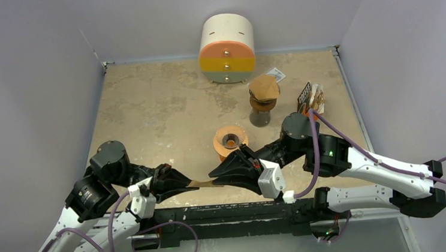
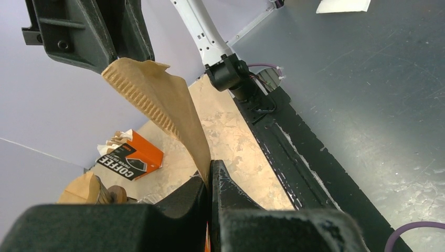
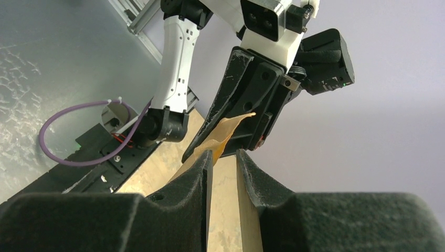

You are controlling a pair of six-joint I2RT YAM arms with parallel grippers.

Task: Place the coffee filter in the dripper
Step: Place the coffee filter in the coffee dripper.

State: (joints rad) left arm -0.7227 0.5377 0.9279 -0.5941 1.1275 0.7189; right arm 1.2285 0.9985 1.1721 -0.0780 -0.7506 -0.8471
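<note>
The tan tabletop point(image 1: 159, 113) carries an orange dripper point(image 1: 231, 141), a cylindrical drawer unit point(image 1: 226, 47), a brown-topped stand point(image 1: 264, 98) and a coffee box point(image 1: 310, 99).

Pale lavender walls point(image 1: 36, 68) enclose a tan tabletop point(image 1: 159, 107).

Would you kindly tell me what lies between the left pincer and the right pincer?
A brown paper coffee filter bridges the gap between the left pincer and the right pincer, clearest in the top view; the left one pinches it.

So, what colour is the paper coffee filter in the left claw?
A tan brown paper coffee filter, ribbed along one edge; clearest in the left wrist view.
</note>
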